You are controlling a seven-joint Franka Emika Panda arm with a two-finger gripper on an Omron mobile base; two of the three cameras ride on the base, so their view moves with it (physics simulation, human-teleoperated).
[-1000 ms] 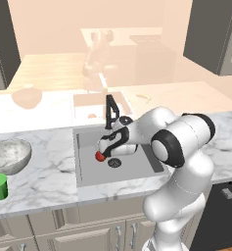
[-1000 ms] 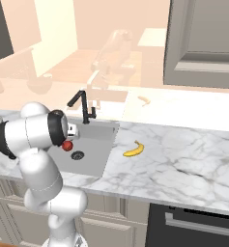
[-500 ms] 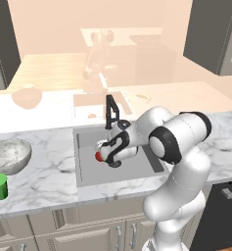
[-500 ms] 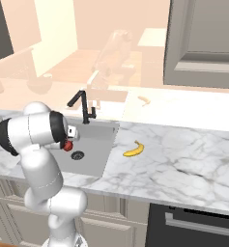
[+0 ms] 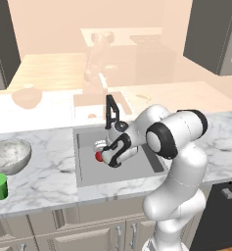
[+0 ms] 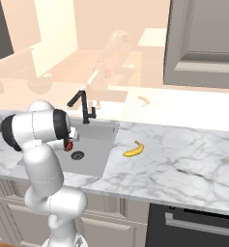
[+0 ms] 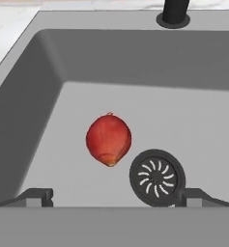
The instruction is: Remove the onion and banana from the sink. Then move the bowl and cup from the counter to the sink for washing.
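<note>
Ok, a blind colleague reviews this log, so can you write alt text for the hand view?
A glossy red onion lies on the floor of the grey sink, just beside the round dark drain. The open gripper looks down on it, its two dark fingertips spread wide at the bottom edge. The black faucet base stands on the far rim.

Background stuff: beige cabinets (image 5: pixel 63 228) run under the desk, with a dark oven front (image 6: pixel 198 226) further along. Dark grey wall cabinets (image 6: pixel 203 43) hang above. There's a black faucet (image 5: pixel 111 112) too, and a round drain (image 7: pixel 157 176), looks slotted I think.
</note>
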